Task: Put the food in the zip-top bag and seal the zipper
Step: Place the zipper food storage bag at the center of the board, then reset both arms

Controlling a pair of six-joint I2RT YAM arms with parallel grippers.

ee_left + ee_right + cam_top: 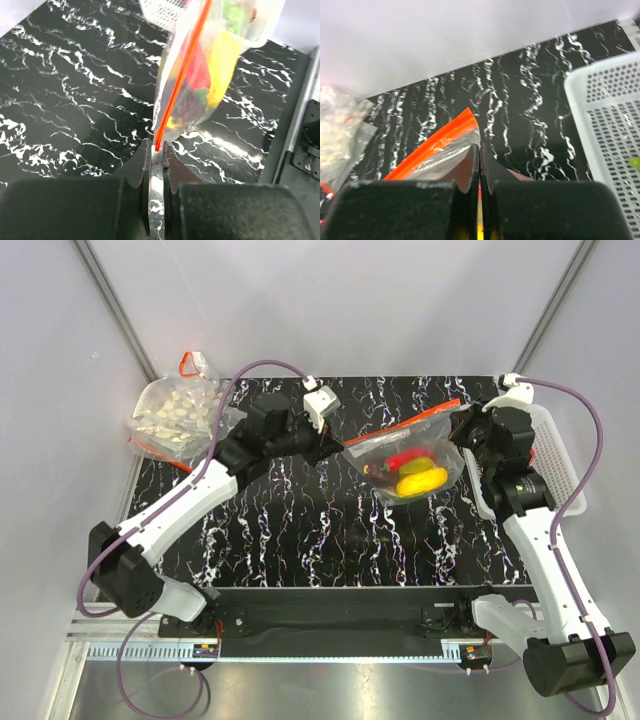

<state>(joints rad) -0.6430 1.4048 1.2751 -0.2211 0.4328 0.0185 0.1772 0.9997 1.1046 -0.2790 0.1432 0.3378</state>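
The zip-top bag [410, 465] hangs above the black marbled table between my two grippers, with red, yellow and green food [418, 478] inside. Its red-orange zipper [405, 423] runs taut along the top edge. My left gripper [328, 450] is shut on the bag's left end; in the left wrist view the zipper [182, 75] runs straight into the closed jaws of the left gripper [157, 148]. My right gripper [462, 435] is shut on the bag's right corner; in the right wrist view the right gripper [480, 150] pinches the clear film just under the zipper [437, 142].
A larger clear bag of whitish pieces [178, 415] with a red loop lies at the table's far left corner. A white perforated tray [560, 455] stands at the right edge, partly under my right arm, and shows in the right wrist view [610, 115].
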